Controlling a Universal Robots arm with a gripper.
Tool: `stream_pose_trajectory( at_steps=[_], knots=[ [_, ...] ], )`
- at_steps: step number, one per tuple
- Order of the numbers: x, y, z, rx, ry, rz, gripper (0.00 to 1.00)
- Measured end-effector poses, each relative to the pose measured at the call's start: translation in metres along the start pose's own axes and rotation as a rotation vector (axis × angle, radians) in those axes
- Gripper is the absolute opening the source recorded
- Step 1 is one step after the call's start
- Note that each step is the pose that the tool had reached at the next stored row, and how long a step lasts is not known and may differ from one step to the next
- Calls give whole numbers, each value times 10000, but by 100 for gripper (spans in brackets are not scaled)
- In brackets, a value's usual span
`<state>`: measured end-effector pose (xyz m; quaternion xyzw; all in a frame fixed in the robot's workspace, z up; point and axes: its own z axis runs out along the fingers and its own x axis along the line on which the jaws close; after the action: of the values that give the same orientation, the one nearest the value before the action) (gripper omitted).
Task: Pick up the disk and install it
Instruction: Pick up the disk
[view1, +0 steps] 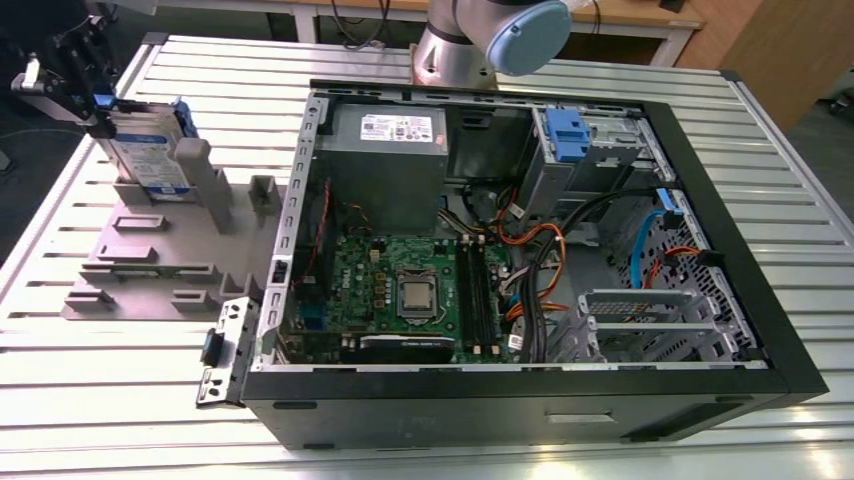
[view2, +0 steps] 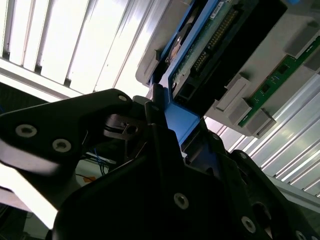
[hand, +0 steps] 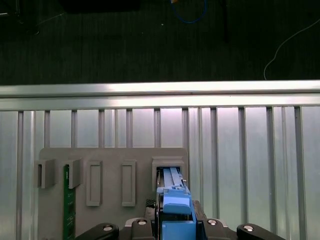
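Grasp is made, install is left
The gripper (view1: 96, 105) clamps the disk (view1: 144, 155) at the grey holder (view1: 147, 265), outside the computer case (view1: 534, 415)

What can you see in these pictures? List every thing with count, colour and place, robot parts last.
disk: one, silver with blue frame, upright in the holder.
holder: one, grey, exterior view's left of the case.
computer case: one, black, open, mid-table.
motherboard: one, green, inside the case.
power supply: one, grey, inside the case.
table: one, silver slats, under everything.
arm: one, grey, beyond the case.
pincer: one, black, closed on the disk's blue frame.
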<state>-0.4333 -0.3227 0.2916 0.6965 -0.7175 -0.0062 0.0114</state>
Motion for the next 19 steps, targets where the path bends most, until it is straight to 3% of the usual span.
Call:
stream_pose_trajectory(
  at_steps=[19],
  knots=[
    [1,1,-56,1,11,0,36]
  ],
)
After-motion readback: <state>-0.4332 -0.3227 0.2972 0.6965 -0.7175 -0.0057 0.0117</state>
